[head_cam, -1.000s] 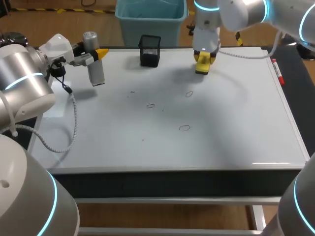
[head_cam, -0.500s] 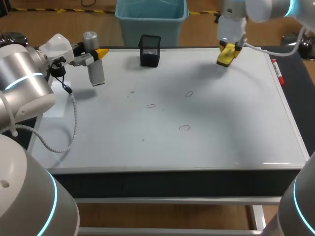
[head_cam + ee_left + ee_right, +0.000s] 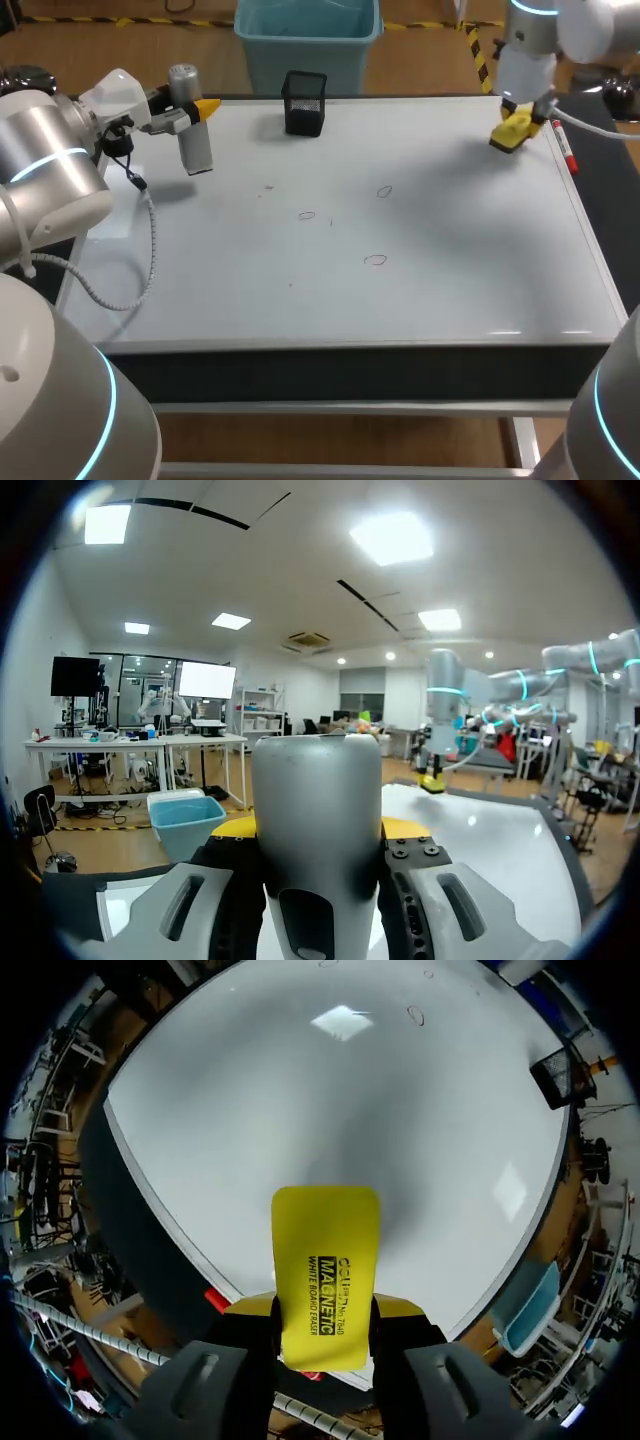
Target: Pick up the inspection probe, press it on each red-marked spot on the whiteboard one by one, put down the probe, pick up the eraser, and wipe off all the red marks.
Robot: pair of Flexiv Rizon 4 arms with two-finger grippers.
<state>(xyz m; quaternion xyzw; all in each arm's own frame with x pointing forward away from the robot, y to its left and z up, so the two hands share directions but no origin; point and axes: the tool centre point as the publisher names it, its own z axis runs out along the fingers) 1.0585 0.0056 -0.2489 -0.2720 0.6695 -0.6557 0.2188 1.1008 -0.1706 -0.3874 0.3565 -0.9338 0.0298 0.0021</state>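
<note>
**Both grippers loaded: probe at the whiteboard's left, eraser at its far right corner**

The right gripper (image 3: pixel 515 128) is clamped on the yellow eraser (image 3: pixel 510 135), one finger on each long side. In the right wrist view the eraser (image 3: pixel 325 1270) juts out ahead of the gripper (image 3: pixel 325 1310) and bears a few lines of black print along its length. It hangs over the whiteboard (image 3: pixel 450 260) near the far right corner. It does not touch the surface.

The left gripper (image 3: pixel 190 112) grips the inspection probe (image 3: pixel 197 150), a grey cylinder standing upright over the whiteboard's far left part. In the left wrist view the probe (image 3: pixel 318 810) fills the space between the fingers of the gripper (image 3: pixel 318 830), with a yellow tip showing on either side. No lettering shows on it.

Three small red marks lie in the whiteboard's middle: one toward the left (image 3: pixel 306 215), one toward the far side (image 3: pixel 384 191) and one nearer the front (image 3: pixel 375 260). A black mesh cup (image 3: pixel 304 103) stands at the whiteboard's far edge, left of centre and between the two grippers. A red marker (image 3: pixel 565 148) lies along the whiteboard's right edge, just beside the eraser. Nothing lies between either gripper and the marks.
</note>
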